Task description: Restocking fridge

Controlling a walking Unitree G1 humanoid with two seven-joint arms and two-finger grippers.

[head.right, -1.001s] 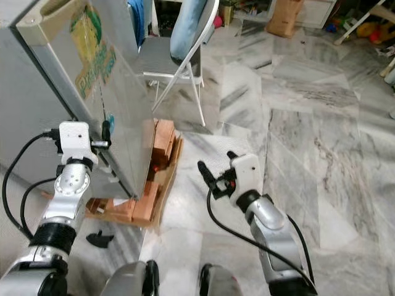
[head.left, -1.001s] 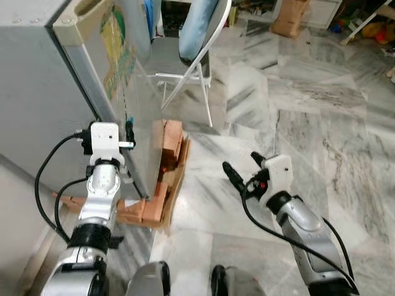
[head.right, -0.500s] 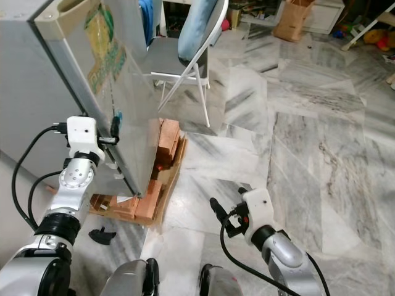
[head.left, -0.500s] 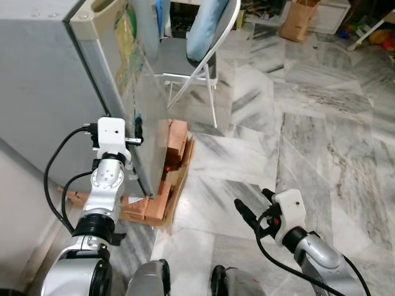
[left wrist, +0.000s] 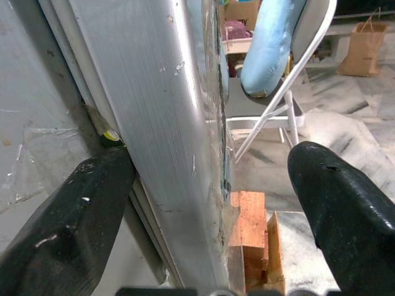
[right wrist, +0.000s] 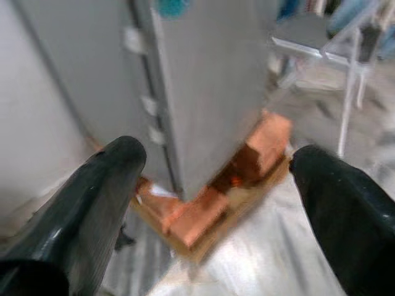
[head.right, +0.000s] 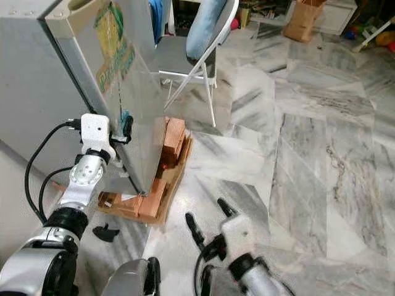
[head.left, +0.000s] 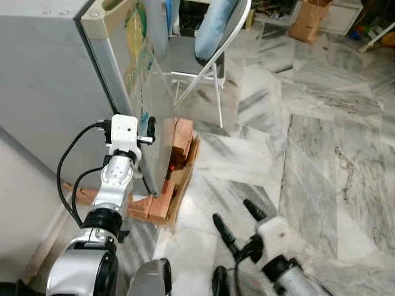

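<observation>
**Left gripper straddling the fridge door edge, right gripper low over the floor**

The fridge [head.left: 55, 92], a grey cabinet with a green-and-yellow sticker [head.right: 114, 52] on its door [head.right: 139, 117], filled the 10 o'clock part of the head views. It stood raised on reddish bricks [head.left: 179, 142] laid on a sheet of cardboard [head.left: 185, 179], which showed at the foot of the door toward 6 o'clock from the sticker.

The left gripper [head.left: 148, 127] was up at the door's free edge, at about 9 o'clock in the head views. In the left wrist view its two black fingers [left wrist: 62, 228] were spread wide, one on each side of the brushed metal door edge [left wrist: 154, 123]; the near finger sat in the gap between door and cabinet, and I could not tell whether either finger touched the metal.

The right gripper [head.left: 234, 223] hung low at 6 o'clock, over the marble floor [head.left: 321, 135], well apart from the fridge. Its fingers [right wrist: 80, 203] were also spread and held nothing; between them the right wrist view, which was blurred, showed the door and the bricks.

Beyond the fridge, toward 12 o'clock, stood a white folding chair [head.left: 203, 68] with a blue cushion [head.right: 203, 24] propped on it. A brown paper bag [head.left: 311, 18] sat on the floor at 1 o'clock. A small black object [head.right: 106, 232] lay on the floor beside the cardboard, at 7 o'clock.
</observation>
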